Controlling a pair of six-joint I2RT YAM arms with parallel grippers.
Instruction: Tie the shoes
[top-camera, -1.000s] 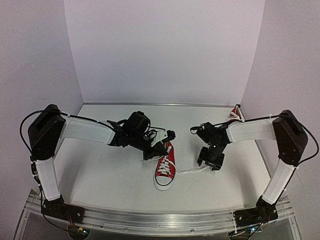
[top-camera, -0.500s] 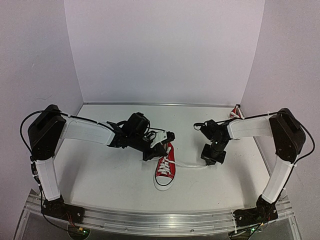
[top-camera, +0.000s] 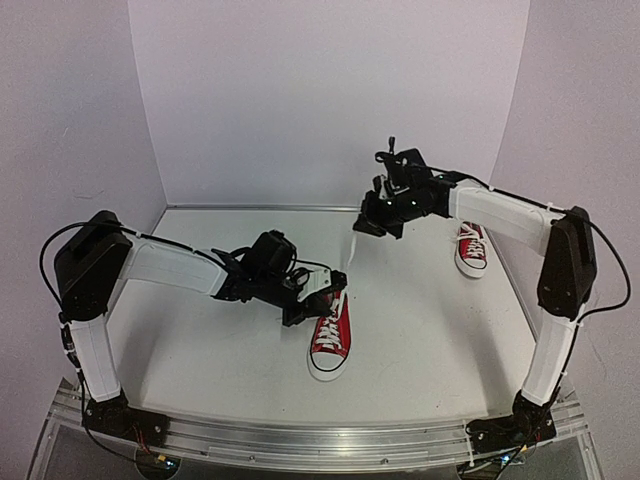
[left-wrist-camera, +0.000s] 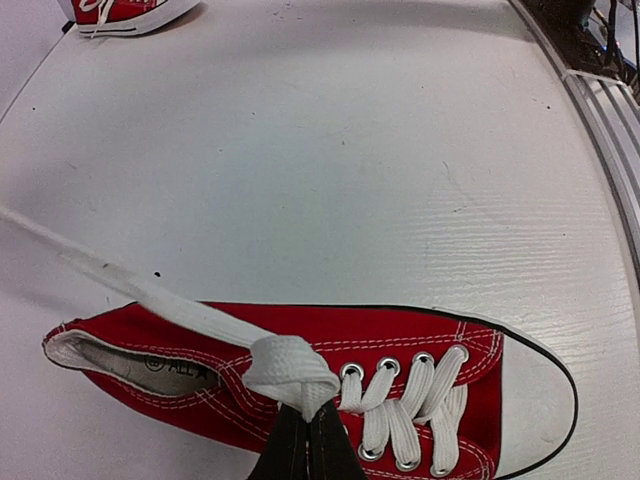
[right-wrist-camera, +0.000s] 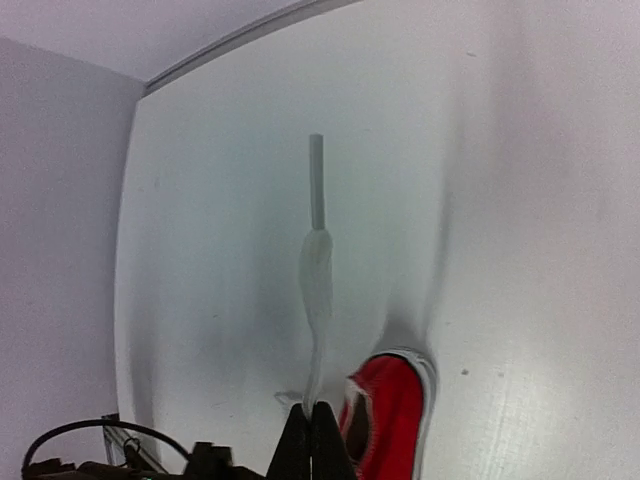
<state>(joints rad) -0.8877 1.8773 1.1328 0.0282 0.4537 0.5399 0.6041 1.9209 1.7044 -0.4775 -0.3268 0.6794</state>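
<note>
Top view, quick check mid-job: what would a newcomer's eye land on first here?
The red sneaker in the middle of the table, with the left gripper shut on a bunched loop of its white lace. Next, the right gripper hanging high toward the back, shut on another strand of lace. A second sneaker lies at the table's right edge.
</note>
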